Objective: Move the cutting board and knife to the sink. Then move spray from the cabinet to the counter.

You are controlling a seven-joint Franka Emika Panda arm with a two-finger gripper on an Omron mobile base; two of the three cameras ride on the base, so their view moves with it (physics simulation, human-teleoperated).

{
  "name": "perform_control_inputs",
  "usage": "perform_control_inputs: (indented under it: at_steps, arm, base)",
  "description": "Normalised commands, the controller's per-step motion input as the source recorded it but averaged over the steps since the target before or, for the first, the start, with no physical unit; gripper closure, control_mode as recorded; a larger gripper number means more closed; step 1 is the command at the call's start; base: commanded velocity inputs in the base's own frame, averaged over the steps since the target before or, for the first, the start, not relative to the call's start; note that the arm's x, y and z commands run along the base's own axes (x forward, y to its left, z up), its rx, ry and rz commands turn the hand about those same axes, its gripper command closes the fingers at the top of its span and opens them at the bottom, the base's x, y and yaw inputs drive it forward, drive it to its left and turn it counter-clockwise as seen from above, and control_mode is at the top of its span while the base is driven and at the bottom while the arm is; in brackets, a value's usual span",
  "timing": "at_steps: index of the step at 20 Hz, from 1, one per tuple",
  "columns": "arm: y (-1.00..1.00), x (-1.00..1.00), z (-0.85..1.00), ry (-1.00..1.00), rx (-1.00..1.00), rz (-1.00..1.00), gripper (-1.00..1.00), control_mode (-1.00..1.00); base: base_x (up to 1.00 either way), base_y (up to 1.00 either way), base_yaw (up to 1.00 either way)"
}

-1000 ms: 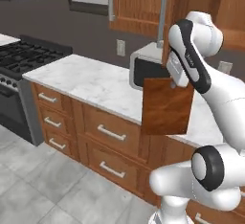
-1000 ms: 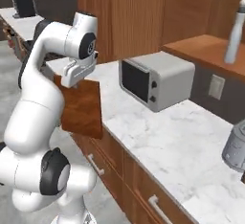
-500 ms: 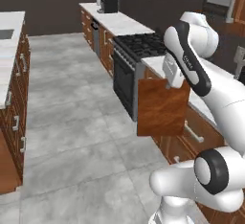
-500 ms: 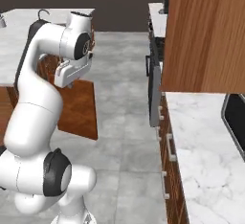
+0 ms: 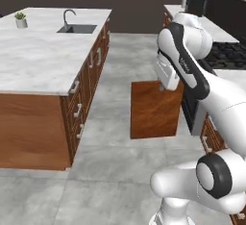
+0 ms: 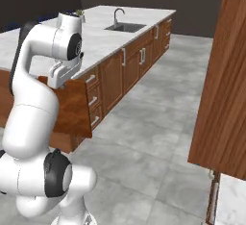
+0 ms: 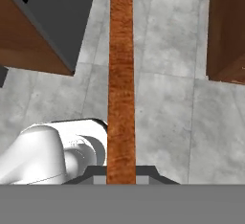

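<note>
The cutting board is a reddish-brown wooden square that hangs on edge above the grey floor. My gripper is shut on its top edge. From the right base view the cutting board hangs below my gripper, in front of the island's drawers. Looking down from the hand, the cutting board is a narrow brown strip running up from my gripper. The sink with its faucet is set in the far end of the island, also in the right base view. The knife and the spray are out of view.
A marble-topped island with brown drawers stands left of me. A black stove is close on my right. A brown wooden cabinet panel hangs near the right side. Open floor runs between the island and the stove.
The whole picture has swung round with the base, from the stove wall to the island with the sink. The cutting board stays hanging in my shut gripper.
</note>
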Motion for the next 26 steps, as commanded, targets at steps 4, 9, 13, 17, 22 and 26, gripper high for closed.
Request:
perform_control_inputs:
  at_steps: [4,9,13,17,22,26]
  arm:
    - [0.0,0.0,0.0,0.0,0.0,0.0,1.0,1.0]
    - [0.0,0.0,0.0,0.0,0.0,0.0,1.0,1.0]
    - [0.0,0.0,0.0,0.0,0.0,0.0,1.0,1.0]
    - [0.0,0.0,0.0,0.0,0.0,0.0,1.0,1.0]
    - [0.0,0.0,0.0,0.0,0.0,0.0,1.0,1.0]
    - [0.0,0.0,0.0,0.0,0.0,0.0,1.0,1.0]
  base:
    - [1.0,-0.11,-0.05]
    - [1.0,-0.01,-0.1]
    - [1.0,-0.11,-0.12]
    - [1.0,-0.16,-0.11]
    - [1.0,-0.07,-0.09]
    - [1.0,-0.09,-0.01]
